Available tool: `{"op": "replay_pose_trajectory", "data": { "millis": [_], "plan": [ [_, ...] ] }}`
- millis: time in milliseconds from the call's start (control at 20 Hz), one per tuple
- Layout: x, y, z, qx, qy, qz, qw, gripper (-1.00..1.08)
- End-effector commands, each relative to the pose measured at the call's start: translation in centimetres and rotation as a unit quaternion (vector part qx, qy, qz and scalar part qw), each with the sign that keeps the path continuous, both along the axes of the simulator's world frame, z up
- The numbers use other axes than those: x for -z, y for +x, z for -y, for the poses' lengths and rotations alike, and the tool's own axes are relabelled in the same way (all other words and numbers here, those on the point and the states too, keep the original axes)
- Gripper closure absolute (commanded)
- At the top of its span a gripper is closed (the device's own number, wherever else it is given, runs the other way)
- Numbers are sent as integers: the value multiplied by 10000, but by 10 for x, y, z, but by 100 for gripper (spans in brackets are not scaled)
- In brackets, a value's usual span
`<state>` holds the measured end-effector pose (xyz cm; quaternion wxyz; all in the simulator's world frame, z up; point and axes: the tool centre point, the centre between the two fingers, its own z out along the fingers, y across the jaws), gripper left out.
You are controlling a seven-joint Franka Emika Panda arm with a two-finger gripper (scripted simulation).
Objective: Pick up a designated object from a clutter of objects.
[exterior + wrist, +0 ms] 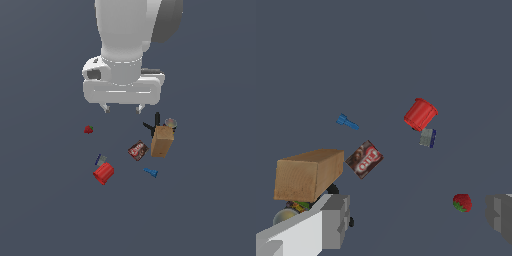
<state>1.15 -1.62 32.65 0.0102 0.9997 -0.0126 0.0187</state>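
The designated object, a small can (171,123) with a pale round top, stands behind the brown box (162,140), toward the exterior view's right. In the wrist view only a sliver of the can (290,211) shows, tucked under the box (308,173) and beside one finger (331,222). My gripper (122,108) hangs open above the floor, to the left of the can in the exterior view, and holds nothing. The clutter of objects lies scattered below and in front of it.
A black clamp (152,123) lies against the box beside the can. A dark red packet (138,150), a blue piece (151,172), a red cup (103,173), a small grey-blue piece (100,159) and a strawberry (88,129) lie spread over the dark floor.
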Motion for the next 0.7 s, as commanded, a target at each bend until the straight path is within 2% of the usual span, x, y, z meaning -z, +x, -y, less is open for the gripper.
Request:
{"op": "replay_pose_trajectory", "data": {
  "millis": [0,150,400,650],
  "plan": [
    [0,0,0,0,0,0,10000,-92],
    [-2,0,-7,-46,9,13,10000,-92],
    [-11,1,-34,-251,47,66,9997,-92],
    [-12,1,-36,-258,49,69,9996,-92]
  ]
}}
